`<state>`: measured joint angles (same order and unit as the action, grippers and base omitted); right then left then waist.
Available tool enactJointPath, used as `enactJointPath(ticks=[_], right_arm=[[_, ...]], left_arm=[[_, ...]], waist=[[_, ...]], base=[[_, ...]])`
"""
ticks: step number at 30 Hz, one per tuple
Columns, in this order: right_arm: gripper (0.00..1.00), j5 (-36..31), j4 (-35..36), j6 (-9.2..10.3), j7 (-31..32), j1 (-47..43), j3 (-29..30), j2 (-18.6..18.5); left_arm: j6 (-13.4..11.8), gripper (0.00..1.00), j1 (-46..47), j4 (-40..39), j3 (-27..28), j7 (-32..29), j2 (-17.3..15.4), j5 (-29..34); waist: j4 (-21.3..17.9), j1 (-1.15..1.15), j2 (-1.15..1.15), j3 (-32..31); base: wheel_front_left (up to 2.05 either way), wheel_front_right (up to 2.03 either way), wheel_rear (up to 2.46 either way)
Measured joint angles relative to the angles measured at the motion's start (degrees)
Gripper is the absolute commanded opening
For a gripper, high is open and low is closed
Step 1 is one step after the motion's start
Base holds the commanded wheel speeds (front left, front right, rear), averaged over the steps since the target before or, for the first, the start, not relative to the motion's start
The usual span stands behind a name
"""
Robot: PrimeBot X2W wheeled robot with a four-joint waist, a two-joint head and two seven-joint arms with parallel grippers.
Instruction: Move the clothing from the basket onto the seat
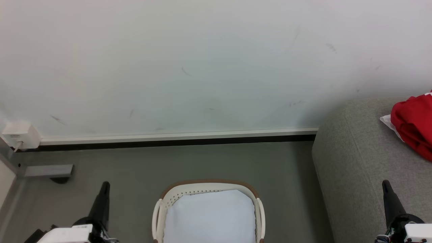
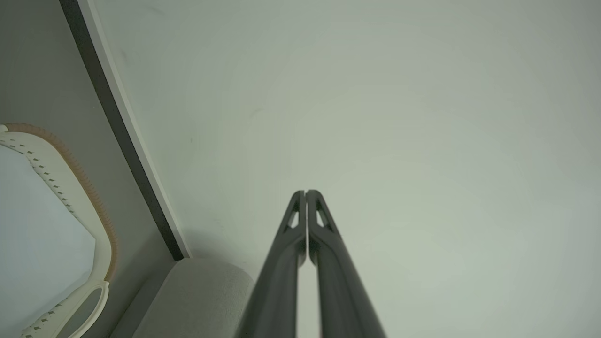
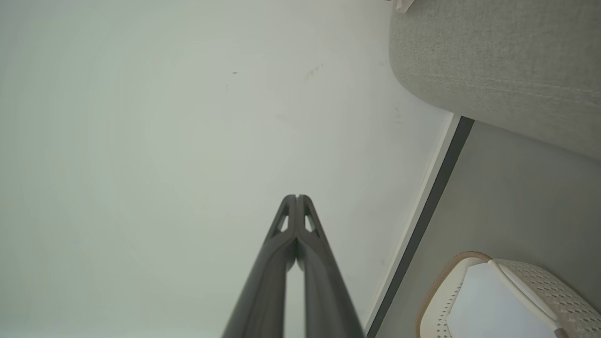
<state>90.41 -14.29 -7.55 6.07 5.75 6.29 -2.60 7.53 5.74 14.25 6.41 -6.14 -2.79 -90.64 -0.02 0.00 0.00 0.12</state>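
A heap of bright red clothing (image 1: 414, 125) with white trim lies on the light grey seat (image 1: 361, 162) at the right edge of the head view. On the floor at bottom centre stands the cream-white basket (image 1: 158, 211) with a brown rim; inside it I see a plain white sheet (image 1: 210, 216). My left gripper (image 1: 105, 185) is at the lower left, left of the basket, shut with nothing held. Over the sofa's front part at the lower right, my right gripper (image 1: 385, 184) is shut and holds nothing too. Both wrist views look along touching fingertips (image 2: 305, 193) (image 3: 296, 197) at the wall.
A pale wall (image 1: 202, 67) with a white and black skirting (image 1: 175, 139) runs behind the grey floor (image 1: 209, 162). A white wall box (image 1: 20, 135) with a cable and a grey block (image 1: 49, 170) sit at the far left.
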Motion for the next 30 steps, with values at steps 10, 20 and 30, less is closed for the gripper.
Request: enactJointPath(ticks=[10, 20, 30], right_arm=[[0.00, 1.96, 0.16, 0.00, 0.48, 0.10, 0.18, -0.02], [0.00, 1.96, 0.18, 0.00, 0.48, 0.10, 0.18, -0.03], [0.00, 1.97, 0.18, 0.00, 0.48, 0.10, 0.18, -0.03]], left_arm=[[-0.01, 0.00, 0.27, -0.11, 0.10, -0.40, 0.00, -1.32], [0.00, 0.00, 0.28, -0.12, 0.10, -0.40, 0.00, -1.32], [-0.01, 0.00, 0.29, -0.12, 0.10, -0.40, 0.00, -1.33]], waist=[[0.02, 0.00, 0.00, 0.06], [0.02, 0.00, 0.00, 0.06], [0.02, 0.00, 0.00, 0.06]], base=[[0.00, 0.00, 0.00], [0.00, 0.00, 0.00], [0.00, 0.00, 0.00]])
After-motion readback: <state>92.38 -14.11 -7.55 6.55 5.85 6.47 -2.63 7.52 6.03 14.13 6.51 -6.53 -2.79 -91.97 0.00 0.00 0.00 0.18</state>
